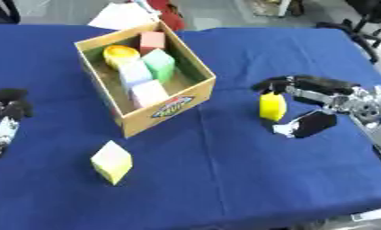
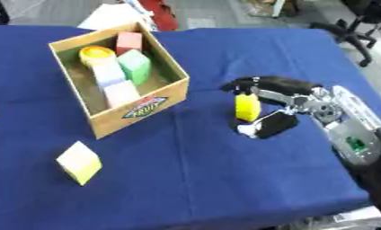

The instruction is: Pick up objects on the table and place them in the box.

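An open cardboard box stands on the blue table, left of centre. It holds a yellow round piece, a red block, a green block and two pale blocks. A bright yellow block stands upright right of the box. My right hand is open round it, fingers over its top and thumb at its lower right. A pale yellow cube lies alone in front of the box. My left hand hovers at the left edge, fingers relaxed.
The blue cloth covers the whole table, and its front edge runs along the bottom right. White paper and a red object sit beyond the far edge. A black chair stands at the far right.
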You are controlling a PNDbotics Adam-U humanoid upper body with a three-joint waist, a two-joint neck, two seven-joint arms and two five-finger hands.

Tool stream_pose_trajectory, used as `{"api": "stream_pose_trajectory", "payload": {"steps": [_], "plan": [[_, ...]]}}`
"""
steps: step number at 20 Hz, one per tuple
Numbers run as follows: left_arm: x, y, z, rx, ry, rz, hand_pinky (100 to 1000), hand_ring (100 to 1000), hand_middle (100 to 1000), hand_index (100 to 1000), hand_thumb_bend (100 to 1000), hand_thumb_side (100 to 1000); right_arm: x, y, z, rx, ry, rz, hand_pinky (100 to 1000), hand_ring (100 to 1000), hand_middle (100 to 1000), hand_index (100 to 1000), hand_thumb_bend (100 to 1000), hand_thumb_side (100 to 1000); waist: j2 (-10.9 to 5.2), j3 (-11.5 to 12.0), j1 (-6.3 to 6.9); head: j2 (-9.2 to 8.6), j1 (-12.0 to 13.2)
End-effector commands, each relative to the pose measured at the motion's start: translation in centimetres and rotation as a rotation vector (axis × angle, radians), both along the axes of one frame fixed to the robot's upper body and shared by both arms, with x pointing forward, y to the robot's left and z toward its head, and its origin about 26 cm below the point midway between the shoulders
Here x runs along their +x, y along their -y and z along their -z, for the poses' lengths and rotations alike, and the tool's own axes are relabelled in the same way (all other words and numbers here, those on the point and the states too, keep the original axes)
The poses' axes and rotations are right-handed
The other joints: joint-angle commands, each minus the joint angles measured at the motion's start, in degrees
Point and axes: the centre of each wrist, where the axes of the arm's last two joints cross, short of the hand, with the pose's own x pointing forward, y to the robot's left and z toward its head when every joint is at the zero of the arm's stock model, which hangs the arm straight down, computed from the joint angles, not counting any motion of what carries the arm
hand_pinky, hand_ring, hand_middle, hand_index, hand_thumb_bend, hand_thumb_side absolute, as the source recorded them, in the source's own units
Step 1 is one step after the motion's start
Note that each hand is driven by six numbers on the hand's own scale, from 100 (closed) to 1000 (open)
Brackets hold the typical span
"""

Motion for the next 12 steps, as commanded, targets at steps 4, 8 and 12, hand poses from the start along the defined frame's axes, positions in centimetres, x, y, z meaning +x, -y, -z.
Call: {"api": "stream_pose_trajectory", "payload": {"steps": [4,8,12], "plan": [[0.0,-0.4,-0.6,0.023,0.013,-0.002,738,614,585,781,138,651,0.7,1.9,0.7,-0.017,0.001,0.089,843,888,913,1000,205,536,-1.26,-0.1,1.07,-0.01,0.8],[0.0,-0.3,-0.6,0.024,0.013,0.0,738,614,586,781,134,652,1.2,2.7,1.1,-0.002,0.039,0.151,843,887,906,1000,202,530,-1.21,-0.1,1.18,0.04,0.8],[0.0,-0.3,-0.6,0.022,0.016,-0.001,738,615,586,782,130,653,1.6,3.5,1.1,0.0,0.116,0.217,849,890,914,1000,198,528,-0.99,0.2,1.34,-0.14,0.7]]}}
